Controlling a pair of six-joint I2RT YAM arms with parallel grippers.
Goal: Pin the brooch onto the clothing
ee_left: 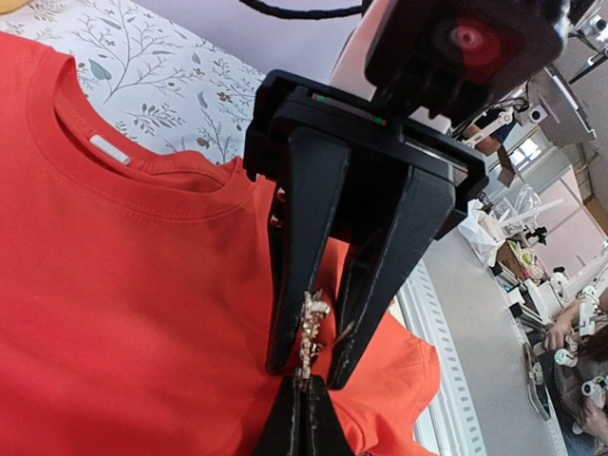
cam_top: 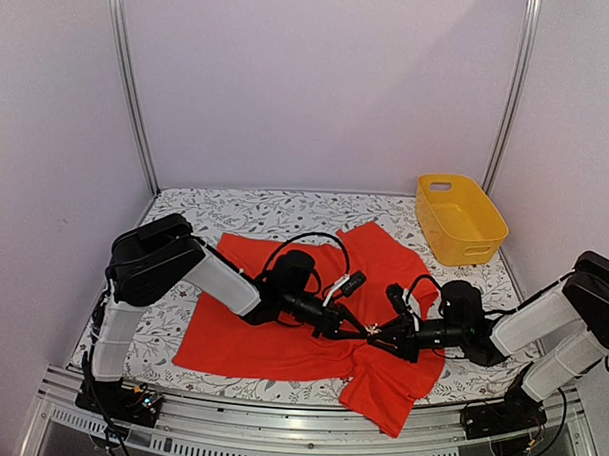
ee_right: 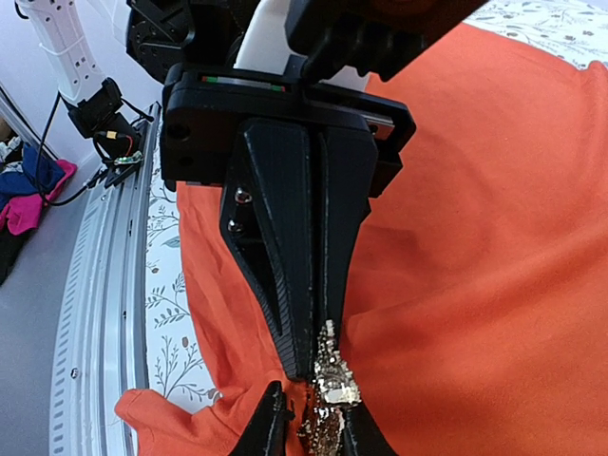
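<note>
The red-orange T-shirt lies spread on the table, and also shows in the left wrist view and the right wrist view. The two grippers meet tip to tip just above its lower right part. My left gripper is shut on one end of the tiny glittery brooch. My right gripper has its jaws part way apart around the brooch. The brooch lies along one finger and a thin pin reaches toward the other.
A yellow plastic basket stands at the back right of the floral table cover. One of the shirt's sleeves hangs over the metal rail at the near edge. Walls close in on both sides.
</note>
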